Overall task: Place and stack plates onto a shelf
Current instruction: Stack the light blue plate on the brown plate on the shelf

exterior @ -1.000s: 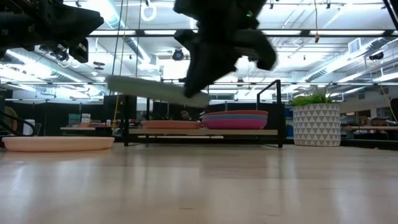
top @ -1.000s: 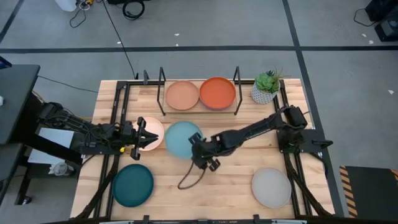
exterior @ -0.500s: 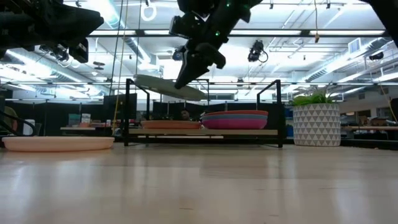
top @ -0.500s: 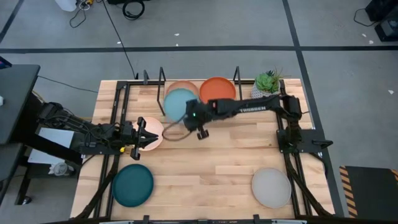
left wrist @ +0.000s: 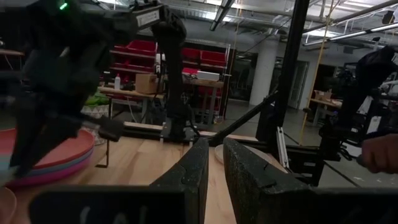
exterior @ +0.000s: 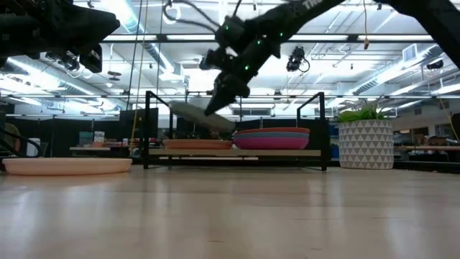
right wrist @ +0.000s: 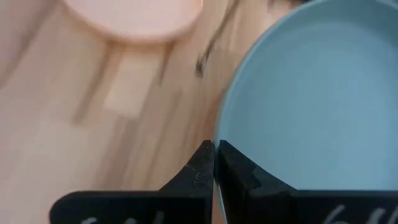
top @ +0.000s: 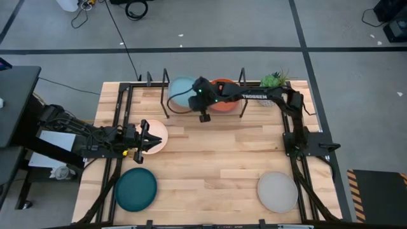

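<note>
Over the wooden table [top: 210, 159], right fingers [top: 201, 105] pinch the light blue plate [top: 182, 89]; left fingers [top: 144, 137] nearly closed, empty.

the only lettering i can read is "trossen", white capitals along the forearm of the right arm [top: 254, 97], which reaches over the shelf [top: 203, 105] beside the potted plant [top: 272, 88]. nothing else carries readable text.

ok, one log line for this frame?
right gripper shut on round matte light blue plate | tilted over shelf left side | left gripper nearly shut, over cream-pink plate
</note>
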Controlling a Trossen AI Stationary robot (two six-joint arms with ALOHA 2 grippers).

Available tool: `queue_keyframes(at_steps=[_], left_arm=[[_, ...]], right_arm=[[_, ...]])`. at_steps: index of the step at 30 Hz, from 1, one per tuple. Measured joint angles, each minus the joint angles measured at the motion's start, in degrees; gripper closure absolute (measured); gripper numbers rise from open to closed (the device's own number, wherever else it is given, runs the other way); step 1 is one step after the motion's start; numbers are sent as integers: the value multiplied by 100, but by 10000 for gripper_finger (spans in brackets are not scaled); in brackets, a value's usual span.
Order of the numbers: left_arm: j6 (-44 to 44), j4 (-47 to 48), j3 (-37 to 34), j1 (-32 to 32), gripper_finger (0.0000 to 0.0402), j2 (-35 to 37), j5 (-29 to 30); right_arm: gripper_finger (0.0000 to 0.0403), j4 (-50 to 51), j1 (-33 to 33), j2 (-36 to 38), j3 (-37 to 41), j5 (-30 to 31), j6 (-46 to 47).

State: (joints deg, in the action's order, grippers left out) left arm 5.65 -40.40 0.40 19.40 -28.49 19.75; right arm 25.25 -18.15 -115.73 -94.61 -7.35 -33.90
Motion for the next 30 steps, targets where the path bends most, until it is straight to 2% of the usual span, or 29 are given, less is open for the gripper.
queue_keyframes(at_steps=[16, 24, 30], left_arm=[[17, 1, 0, 0, 347, 0, -3], [17, 1, 0, 0, 347, 0, -3], [17, 0, 0, 2, 347, 0, -3]], right_arm=[[385, -106, -48, -425, 2, 21, -389], [359, -154, -50, -425, -2, 42, -383], [343, -155, -43, -425, -2, 319, -361]])
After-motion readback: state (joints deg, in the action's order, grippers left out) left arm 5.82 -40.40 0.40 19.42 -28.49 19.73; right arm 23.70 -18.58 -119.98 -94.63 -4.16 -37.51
